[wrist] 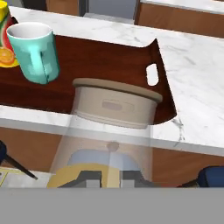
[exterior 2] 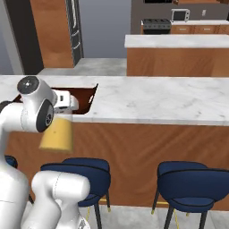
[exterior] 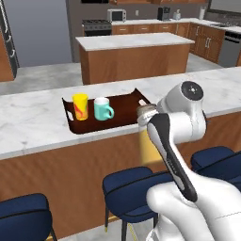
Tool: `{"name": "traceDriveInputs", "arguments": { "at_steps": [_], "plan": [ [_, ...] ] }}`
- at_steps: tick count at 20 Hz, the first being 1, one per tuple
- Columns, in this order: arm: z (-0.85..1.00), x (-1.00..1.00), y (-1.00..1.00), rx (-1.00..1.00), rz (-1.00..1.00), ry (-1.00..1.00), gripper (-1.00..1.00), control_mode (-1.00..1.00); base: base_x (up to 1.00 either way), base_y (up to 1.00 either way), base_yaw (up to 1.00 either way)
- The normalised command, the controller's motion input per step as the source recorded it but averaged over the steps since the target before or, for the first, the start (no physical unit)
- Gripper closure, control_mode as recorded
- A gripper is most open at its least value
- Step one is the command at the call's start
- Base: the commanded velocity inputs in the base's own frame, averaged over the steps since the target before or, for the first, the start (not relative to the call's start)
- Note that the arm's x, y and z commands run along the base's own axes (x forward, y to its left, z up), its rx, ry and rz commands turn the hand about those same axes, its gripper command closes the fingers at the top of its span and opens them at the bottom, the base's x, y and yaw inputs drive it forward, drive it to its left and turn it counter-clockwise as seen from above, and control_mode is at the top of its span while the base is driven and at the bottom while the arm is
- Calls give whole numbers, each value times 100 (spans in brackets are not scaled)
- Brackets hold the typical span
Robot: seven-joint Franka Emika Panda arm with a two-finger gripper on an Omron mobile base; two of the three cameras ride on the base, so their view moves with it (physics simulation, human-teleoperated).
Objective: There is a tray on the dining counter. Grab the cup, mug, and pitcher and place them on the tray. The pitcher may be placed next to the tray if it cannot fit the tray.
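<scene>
The dark reddish-brown tray (exterior: 126,107) lies on the marble dining counter (exterior: 28,123). On its left half stand the yellow cup (exterior: 80,106) and the teal mug (exterior: 102,108), side by side. In the hand view the mug (wrist: 35,53) and cup (wrist: 6,40) sit at the upper left on the tray (wrist: 100,61). My gripper (wrist: 110,177) is shut on the pitcher (wrist: 113,109). The pitcher (exterior: 147,141) hangs upright in the air just off the counter's front edge by the tray's near right corner. Its cork lid is above the counter top. From the right, the pitcher (exterior 2: 57,134) shows below the white hand.
Navy stools (exterior: 134,188) (exterior 2: 192,183) stand under the counter's front edge, below the pitcher. The counter top (exterior 2: 156,100) stretches to the right of the tray. A kitchen island (exterior: 134,59) and back cabinets lie beyond.
</scene>
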Motion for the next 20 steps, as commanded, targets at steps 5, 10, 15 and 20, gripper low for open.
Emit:
{"name": "traceDriveInputs", "arguments": {
  "at_steps": [5, 10, 15, 20],
  "plan": [
    [52, -8, 0, 0, 0, -34, 100, -100, 0, 0, 0],
    [70, 0, 0, 0, 0, -38, 100, -100, 0, 0, 0],
    [74, 0, 0, 2, 0, -41, 100, -100, 0, 0, 0],
    [40, 25, 0, 17, 1, -24, 100, -100, 0, 0, 0]
  ]
}}
